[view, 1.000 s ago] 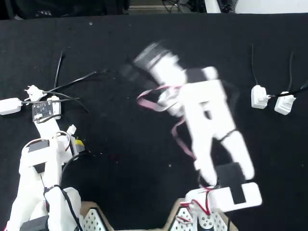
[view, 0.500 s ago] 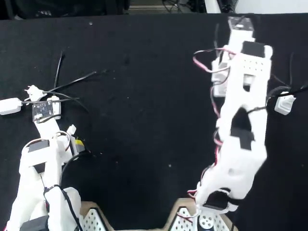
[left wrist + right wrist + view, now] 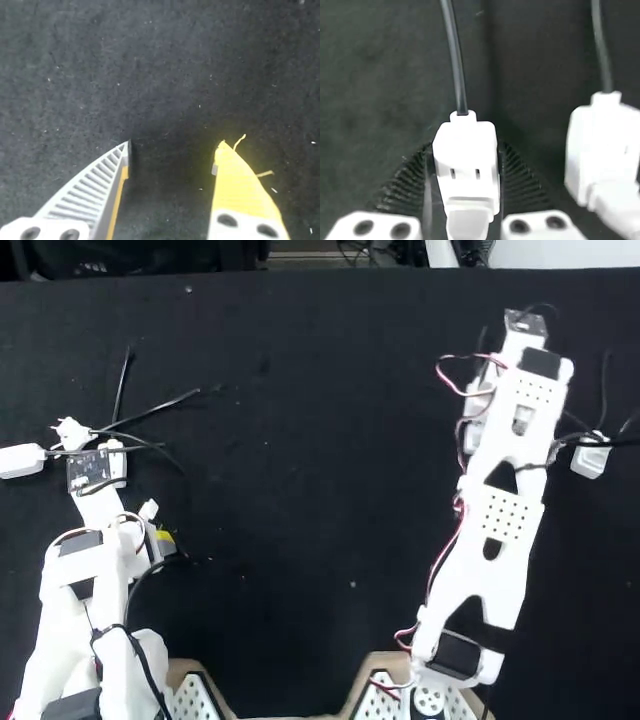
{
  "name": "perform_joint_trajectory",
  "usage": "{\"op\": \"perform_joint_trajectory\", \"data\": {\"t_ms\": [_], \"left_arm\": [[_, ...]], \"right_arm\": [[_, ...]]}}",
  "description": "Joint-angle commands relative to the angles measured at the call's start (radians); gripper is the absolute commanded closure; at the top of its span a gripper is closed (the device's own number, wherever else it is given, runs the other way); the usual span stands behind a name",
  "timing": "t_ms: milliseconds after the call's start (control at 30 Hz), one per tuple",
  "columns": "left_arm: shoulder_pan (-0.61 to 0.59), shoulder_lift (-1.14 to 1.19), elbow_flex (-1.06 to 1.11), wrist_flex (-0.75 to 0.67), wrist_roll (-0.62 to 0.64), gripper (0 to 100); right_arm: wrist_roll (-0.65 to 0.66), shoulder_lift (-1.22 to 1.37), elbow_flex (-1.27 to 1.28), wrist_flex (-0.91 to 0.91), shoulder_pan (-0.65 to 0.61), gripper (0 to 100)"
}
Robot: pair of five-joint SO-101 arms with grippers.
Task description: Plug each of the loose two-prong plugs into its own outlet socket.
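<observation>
My right arm (image 3: 515,410) stretches to the far right of the black mat and covers one white socket block there. My right gripper (image 3: 465,146) has closed on that white socket (image 3: 465,150). Two slots show on the socket's upper face, a black cable (image 3: 452,55) leads away from it, and the ribbed fingers (image 3: 405,180) stand close at both its sides. A second white plug block (image 3: 600,145) lies beside it, and it is the plug block (image 3: 590,455) in the high view. My left gripper (image 3: 172,150) is open over bare mat, low at the left (image 3: 157,525).
At the left edge lie a white block (image 3: 20,459), a small white plug (image 3: 70,428) and several thin black cables (image 3: 150,412). The wide black mat (image 3: 300,440) lies between the two arms. Red and white wires (image 3: 455,375) loop off the right arm.
The right arm swung from the middle of the mat out to the far right and now hides the socket block that lay there. The left arm has kept still.
</observation>
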Motion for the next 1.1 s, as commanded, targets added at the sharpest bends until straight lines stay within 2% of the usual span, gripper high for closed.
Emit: {"op": "perform_joint_trajectory", "data": {"t_ms": [0, 267, 467, 567, 1067], "left_arm": [[-0.013, -0.009, -0.030, -0.009, 0.012, 73], [-0.012, -0.009, -0.030, -0.009, 0.014, 73], [-0.012, -0.009, -0.030, -0.009, 0.014, 73], [-0.012, -0.009, -0.030, -0.009, 0.014, 73], [-0.012, -0.009, -0.030, -0.009, 0.012, 73]], "right_arm": [[0.066, 0.084, -0.266, 0.020, 0.066, 98.4], [0.192, 0.191, -0.374, 0.127, 0.020, 97.8], [0.196, 0.173, -0.378, 0.126, -0.020, 80.5], [0.195, 0.124, -0.378, 0.124, -0.029, 75.5], [0.193, -0.294, -0.375, 0.130, -0.034, 74.7]]}}
